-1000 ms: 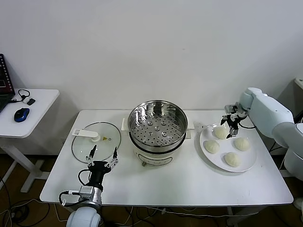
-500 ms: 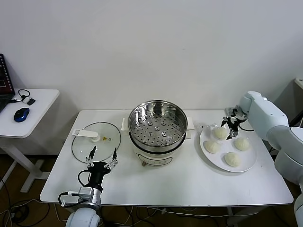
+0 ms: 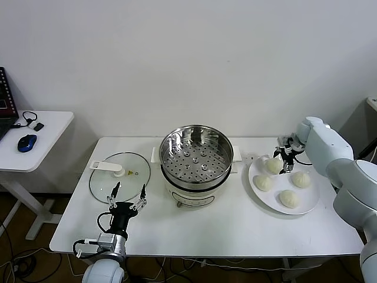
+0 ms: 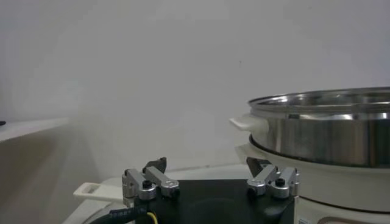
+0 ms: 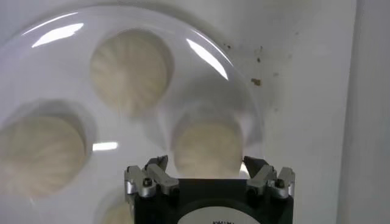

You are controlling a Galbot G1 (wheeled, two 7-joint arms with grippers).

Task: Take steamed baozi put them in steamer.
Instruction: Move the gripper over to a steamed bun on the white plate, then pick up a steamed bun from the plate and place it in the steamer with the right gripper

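Observation:
Four cream-white baozi lie on a round white plate (image 3: 310, 197) at the right of the table: one at the back left (image 3: 274, 167), and three others (image 3: 263, 183) (image 3: 301, 179) (image 3: 288, 198). My right gripper (image 3: 284, 158) is open and hangs just above the back-left baozi. In the right wrist view that baozi (image 5: 207, 145) sits between the open fingertips of the right gripper (image 5: 206, 163). The shiny steamer (image 3: 197, 154) stands mid-table with its perforated tray bare. My left gripper (image 3: 126, 195) is open and empty at the front left; the left wrist view shows this gripper (image 4: 207, 165) with the steamer (image 4: 323, 131) beyond it.
A flat glass lid with a white handle (image 3: 119, 173) lies left of the steamer, just behind the left gripper. A side desk with a blue mouse (image 3: 26, 142) stands at the far left. The white wall is close behind the table.
My right gripper has moved slightly left and down over the back-left baozi, and the right arm has drawn in. The left arm has not moved.

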